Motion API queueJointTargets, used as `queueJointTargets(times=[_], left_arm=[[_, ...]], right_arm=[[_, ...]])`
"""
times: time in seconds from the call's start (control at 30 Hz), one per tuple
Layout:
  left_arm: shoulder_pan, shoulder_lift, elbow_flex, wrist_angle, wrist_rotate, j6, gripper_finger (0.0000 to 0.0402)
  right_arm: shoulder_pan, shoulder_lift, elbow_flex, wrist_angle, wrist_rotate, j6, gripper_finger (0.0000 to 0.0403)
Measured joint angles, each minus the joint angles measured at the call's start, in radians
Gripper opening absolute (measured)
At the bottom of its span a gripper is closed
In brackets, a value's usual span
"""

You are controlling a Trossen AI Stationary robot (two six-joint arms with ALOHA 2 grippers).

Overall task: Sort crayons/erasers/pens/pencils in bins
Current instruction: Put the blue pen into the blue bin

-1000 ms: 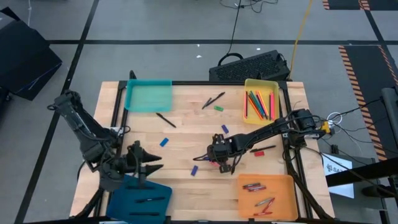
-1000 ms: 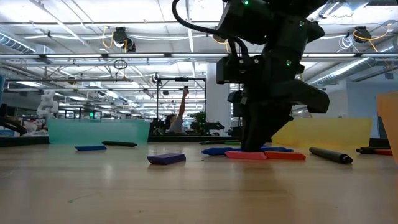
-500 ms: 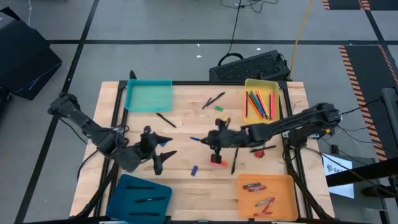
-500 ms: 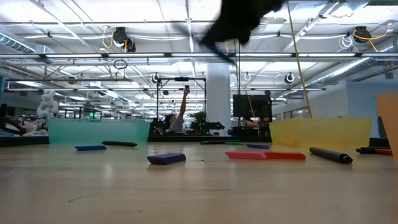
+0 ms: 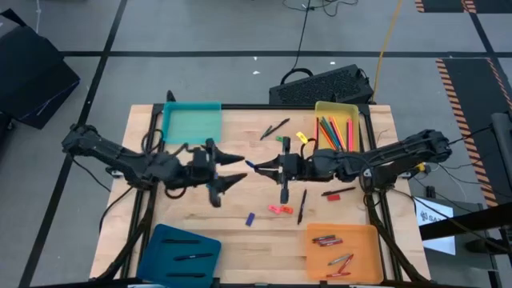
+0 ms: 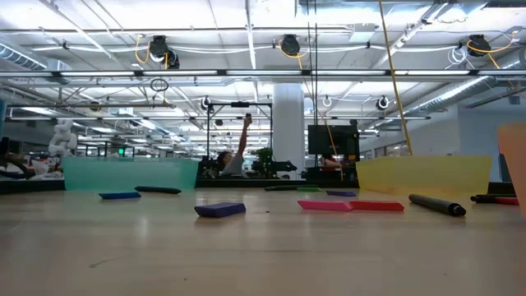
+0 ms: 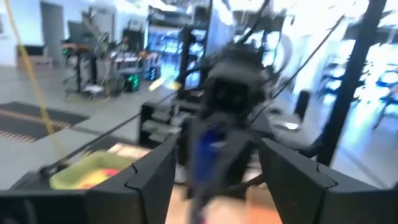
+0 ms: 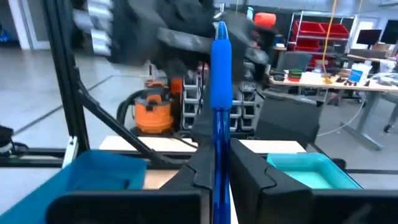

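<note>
Above the table's middle, my right gripper [image 5: 268,167] is shut on a blue pen [image 8: 219,93] that points at my left gripper [image 5: 238,169]. The left gripper faces it, open, its fingers [image 7: 149,180] standing to either side of the pen's free end [image 7: 208,149] without visible touch. The teal bin [image 5: 192,122] and the yellow bin [image 5: 336,132] with pencils stand at the far edge. The dark blue bin [image 5: 180,254] with pens and the orange bin [image 5: 342,250] with crayons stand at the near edge. Neither gripper shows in the low view. My right gripper pinches the blue pen's rear part [image 8: 217,146] between its two fingers. The fingers lie level, come from the table's right and run along the pen. The pen sticks out past the fingertips toward the left, lifted clear of the table.
Loose on the wood lie black pens [image 5: 274,128] [image 5: 212,154] [image 5: 302,206], a red eraser [image 5: 280,210], a blue eraser [image 5: 250,218], a green eraser [image 5: 282,139] and a red piece [image 5: 334,196]. A dark case with a handle sits beyond the far edge.
My right gripper has risen from the table with the blue pen, tipped from pointing down to level, and gone toward the far edge. My left gripper has come from above the dark blue bin toward the table's middle and now faces the pen.
</note>
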Motion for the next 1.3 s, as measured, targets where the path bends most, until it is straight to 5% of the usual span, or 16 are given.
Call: queueJointTargets(times=[0.33, 0.6, 0.77, 0.97, 1.13, 1.3], left_arm=[[0.088, 0.089, -0.001, 0.127, 0.162, -0.016, 0.0179], [0.114, 0.079, -0.001, 0.099, 0.209, -0.002, 0.0035], [0.114, 0.072, 0.004, 0.075, 0.197, -0.001, 0.003], [0.082, 0.036, 0.195, -0.366, 0.147, 0.036, 0.003], [-0.024, 0.032, 0.398, -1.019, 0.144, -0.035, 0.003], [-0.203, 0.033, 0.407, -1.434, 0.277, -0.312, 0.003]], right_arm=[[0.017, 0.002, 0.0, 0.073, -0.017, 0.004, 0.0019], [0.016, 0.001, 0.0, 0.072, 0.013, 0.013, 0.0023], [0.016, 0.001, 0.002, 0.054, 0.037, 0.046, 0.0061], [0.017, -0.004, 0.02, -0.104, 0.039, 0.055, 0.0145], [0.048, 0.005, 0.202, -0.595, 0.064, 0.136, 0.0212], [0.087, 0.047, 0.285, -1.013, 0.059, 0.135, 0.0231]])
